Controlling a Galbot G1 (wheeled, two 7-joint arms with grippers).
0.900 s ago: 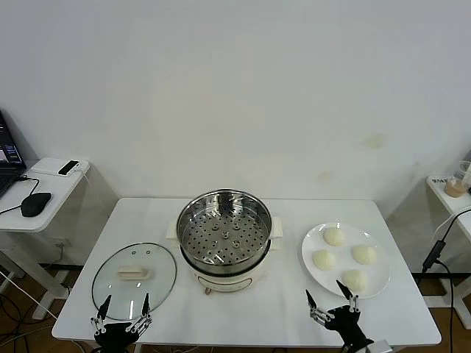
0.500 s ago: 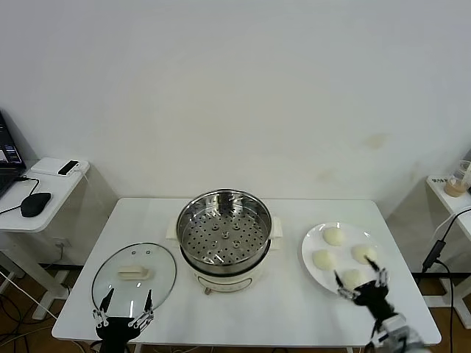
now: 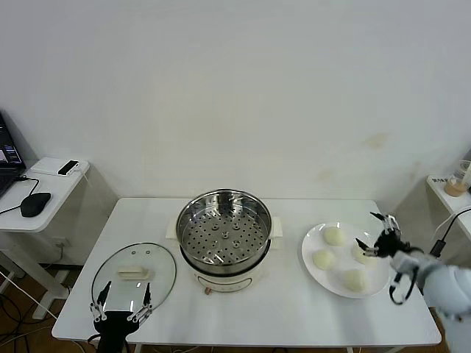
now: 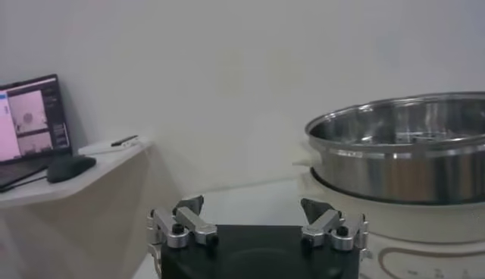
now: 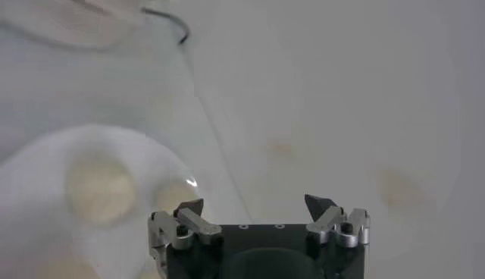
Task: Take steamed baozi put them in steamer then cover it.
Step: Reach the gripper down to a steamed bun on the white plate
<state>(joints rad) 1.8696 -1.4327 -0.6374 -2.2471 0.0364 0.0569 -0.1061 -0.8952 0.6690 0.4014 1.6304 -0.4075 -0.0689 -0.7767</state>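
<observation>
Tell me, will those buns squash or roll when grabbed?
Probably soft: the buns look smooth and puffy, so the open right end effector might dent them. Their domed shape on the flat plate suggests they could slide or roll if nudged.

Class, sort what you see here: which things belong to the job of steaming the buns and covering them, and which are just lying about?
Belongs to the job:
four baozi on the white plate
steamer, empty
glass lid, lying on the table
right gripper, open over the plate
left gripper, open by the lid

Just lying about:
computer mouse
laptop
drink cup
</observation>
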